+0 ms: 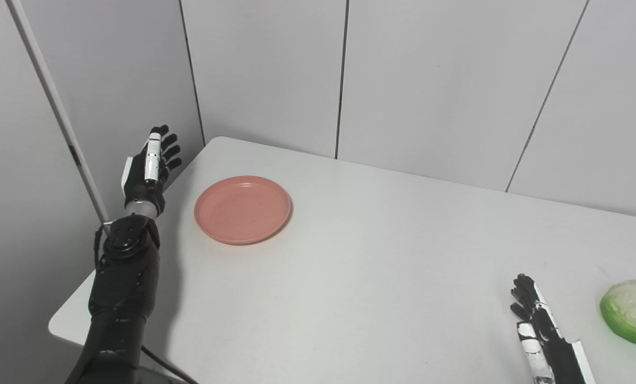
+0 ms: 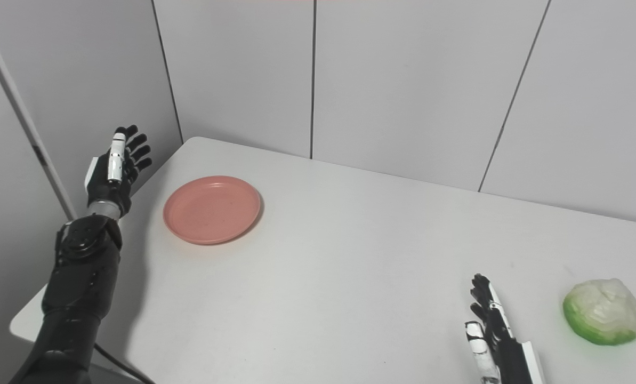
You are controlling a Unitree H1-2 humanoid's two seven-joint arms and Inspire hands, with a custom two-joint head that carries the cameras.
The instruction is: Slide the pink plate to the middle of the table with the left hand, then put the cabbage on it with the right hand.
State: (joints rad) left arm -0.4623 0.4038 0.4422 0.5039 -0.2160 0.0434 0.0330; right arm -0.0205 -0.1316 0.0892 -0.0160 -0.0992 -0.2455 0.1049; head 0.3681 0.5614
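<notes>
Fingers of both hands spread, empty; only the right eye view shows the whole cabbage (image 2: 602,312)

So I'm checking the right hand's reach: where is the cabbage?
The cabbage sits on the right side of the view, just right of the open right hand, far from the pink plate.
</notes>
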